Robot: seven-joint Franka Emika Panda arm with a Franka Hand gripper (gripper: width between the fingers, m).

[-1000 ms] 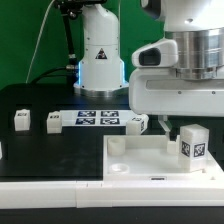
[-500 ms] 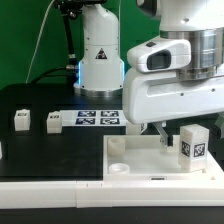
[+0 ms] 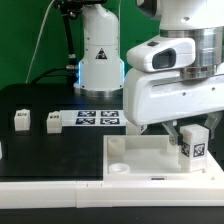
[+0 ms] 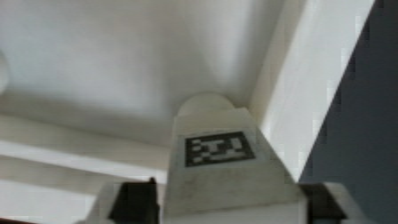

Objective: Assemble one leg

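Note:
A leg point(image 3: 195, 148), a white post with a marker tag, stands upright on the large white tray-like part point(image 3: 140, 160) at the exterior view's right. My gripper point(image 3: 190, 138) is over it, with one finger on each side of the post. In the wrist view the leg point(image 4: 222, 150) fills the space between the two dark pads point(image 4: 134, 203). One pad is at its edge and a thin gap shows at the other. The jaws look open around the leg, and the gripper point(image 4: 226, 206) does not clamp it.
Two more legs point(image 3: 21, 119) point(image 3: 52, 121) lie on the black table at the exterior view's left, and another point(image 3: 137, 122) lies beside the marker board point(image 3: 98, 118). The robot's base point(image 3: 100, 60) stands behind. The tray part has round corner sockets point(image 3: 118, 147).
The gripper has moved toward the exterior view's left, and its fingers now straddle the upright leg. The leg has not moved.

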